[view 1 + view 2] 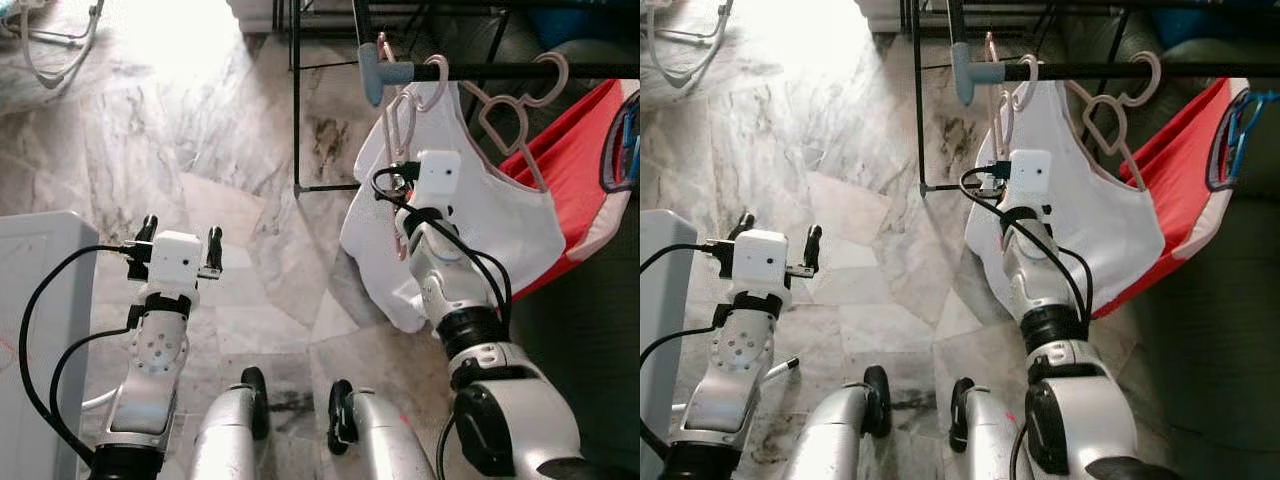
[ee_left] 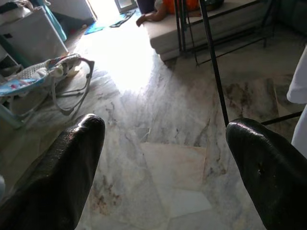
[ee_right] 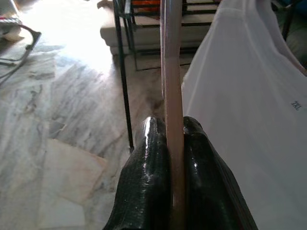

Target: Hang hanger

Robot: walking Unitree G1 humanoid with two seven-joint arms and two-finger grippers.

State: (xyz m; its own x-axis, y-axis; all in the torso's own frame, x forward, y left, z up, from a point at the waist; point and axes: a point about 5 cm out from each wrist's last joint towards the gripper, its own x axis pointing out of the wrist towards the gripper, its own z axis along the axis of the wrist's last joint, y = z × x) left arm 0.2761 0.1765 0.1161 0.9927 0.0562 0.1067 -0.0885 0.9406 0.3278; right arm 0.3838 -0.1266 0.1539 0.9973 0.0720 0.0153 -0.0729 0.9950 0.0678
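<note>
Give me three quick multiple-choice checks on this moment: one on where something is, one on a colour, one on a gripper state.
1. Where is the right gripper?
A. low over the floor
B. up by the rail, at the white garment
C. on the white box at the robot's left

2. What colour is the garment next to the white one?
A. red
B. yellow
C. green

3. How are the left gripper's fingers?
A. shut on a hanger
B. shut on nothing
C. open, holding nothing

Answers: 1 B, the head views show the right arm raised to the white garment under the rail. 2 A, a red garment hangs just past it. 3 C, the left wrist view shows the two fingers wide apart with only floor between them.
</note>
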